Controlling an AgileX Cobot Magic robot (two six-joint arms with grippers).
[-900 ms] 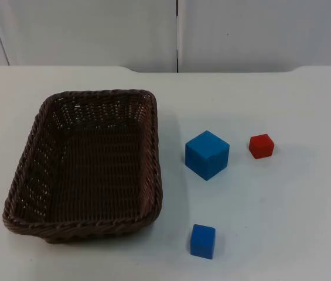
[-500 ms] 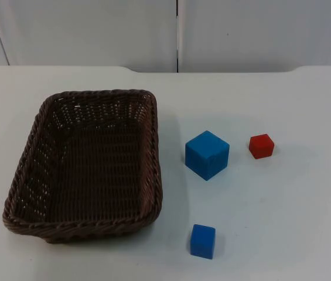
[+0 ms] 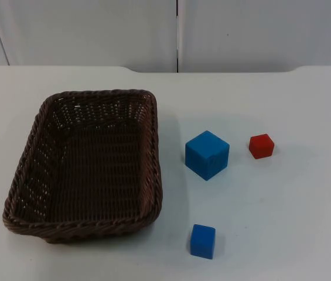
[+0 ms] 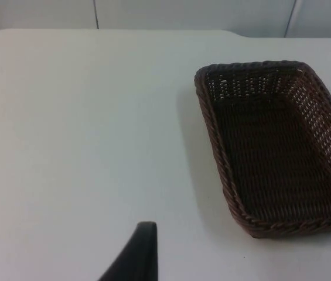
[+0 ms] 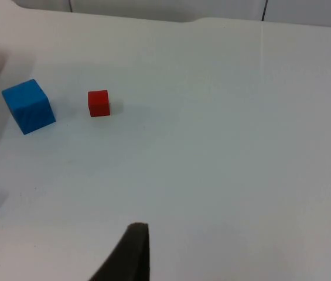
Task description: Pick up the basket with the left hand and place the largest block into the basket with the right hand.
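While the brown wicker basket (image 3: 86, 164) sits flat on the white worktop (image 3: 282, 211), on its left half, nothing lies inside it. Just to its right, apart from its rim, stands the largest block (image 3: 207, 154), a blue cube turned corner-on. A small red block (image 3: 261, 146) rests near it on the far right side, and a smaller blue block (image 3: 202, 240) lies nearer the front edge, below the big one and well apart from it.

From the left wrist view the basket (image 4: 273, 146) shows off to one side, with a single black fingertip of the left gripper (image 4: 136, 252) above bare worktop, touching nothing; whether that gripper is spread or pressed together I cannot tell. The right gripper (image 5: 130, 252) likewise shows one dark fingertip over bare worktop, away from the blocks, holding nothing, its opening impossible to judge. Behind the worktop runs the grey partition wall (image 3: 95, 32).
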